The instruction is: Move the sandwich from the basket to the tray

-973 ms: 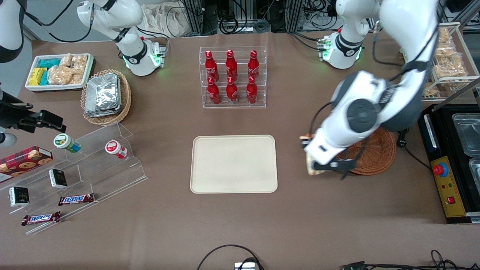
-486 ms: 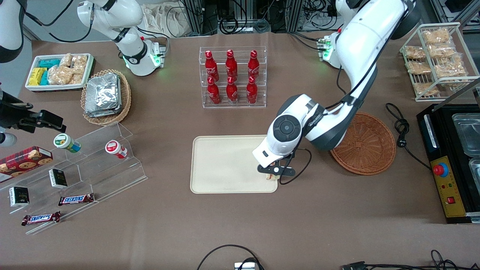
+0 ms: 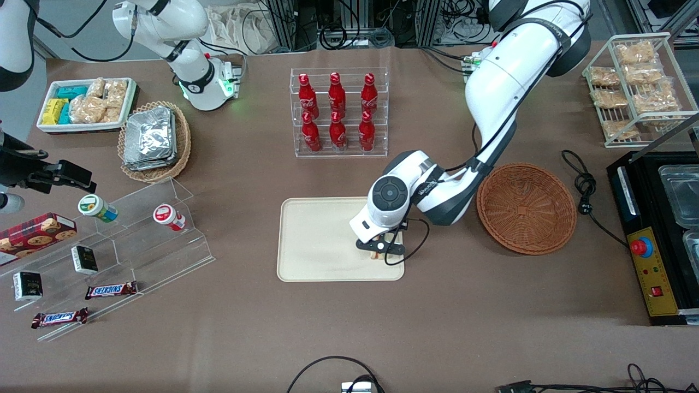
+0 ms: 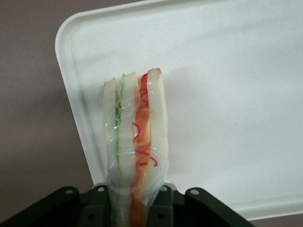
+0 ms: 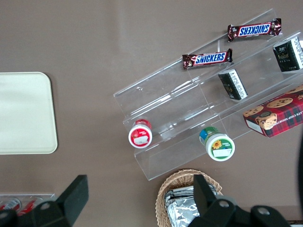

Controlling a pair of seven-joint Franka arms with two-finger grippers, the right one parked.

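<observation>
My left gripper (image 3: 380,248) hangs over the cream tray (image 3: 317,240), near the tray corner closest to the front camera on the basket's side. It is shut on the sandwich (image 4: 137,142), a wrapped wedge with pale bread and red and green filling. In the wrist view the sandwich sticks out from between the black fingers (image 4: 163,205) above the tray (image 4: 227,94). In the front view only a sliver of the sandwich (image 3: 374,255) shows under the hand. The reddish-brown wicker basket (image 3: 526,208) sits empty beside the tray, toward the working arm's end.
A clear rack of red bottles (image 3: 338,112) stands farther from the front camera than the tray. A black cable (image 3: 583,188) lies beside the basket, next to a black machine (image 3: 655,234). A clear stepped shelf with snacks (image 3: 109,245) lies toward the parked arm's end.
My gripper carried the sandwich from the basket's edge over to the tray, and in the last half second moved further in over the tray. The basket now stands uncovered and empty.
</observation>
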